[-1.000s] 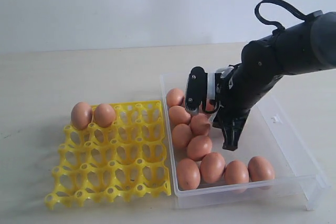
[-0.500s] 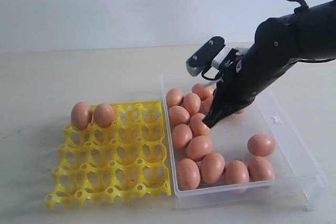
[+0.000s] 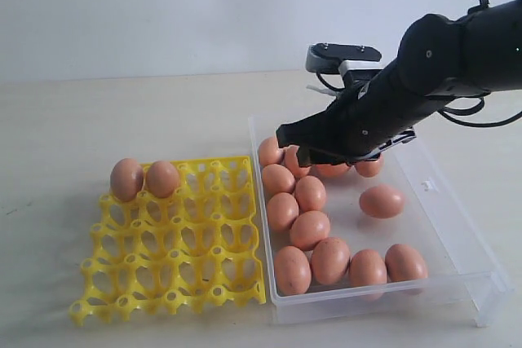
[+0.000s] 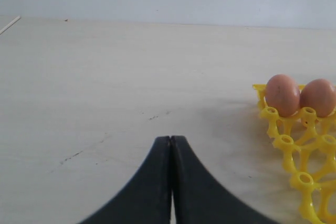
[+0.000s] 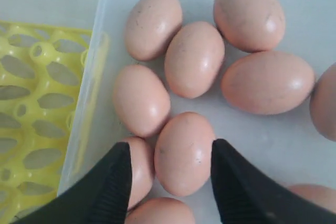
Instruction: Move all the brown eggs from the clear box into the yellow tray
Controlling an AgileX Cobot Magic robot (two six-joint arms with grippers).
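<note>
Several brown eggs (image 3: 310, 229) lie in the clear box (image 3: 383, 292), most bunched along its tray-side wall; one egg (image 3: 381, 200) lies apart. Two more eggs (image 3: 126, 178) sit in the far left cups of the yellow tray (image 3: 188, 234) and also show in the left wrist view as eggs (image 4: 282, 94) on the tray (image 4: 294, 156). My right gripper (image 3: 292, 146) hovers open above the box's far eggs. In the right wrist view its open gripper (image 5: 170, 148) straddles one egg (image 5: 184, 153) without touching it. My left gripper (image 4: 170, 138) is shut and empty over bare table.
The box's tray-side wall (image 5: 92, 103) stands between the eggs and the tray (image 5: 37, 103). The wooden table (image 3: 122, 120) stretches behind and to the left. The right arm's body (image 3: 440, 55) hangs over the box's far right part.
The right arm lifted from among the eggs and swung level, now hovering over the far eggs. One loose egg rolled toward the box's middle.
</note>
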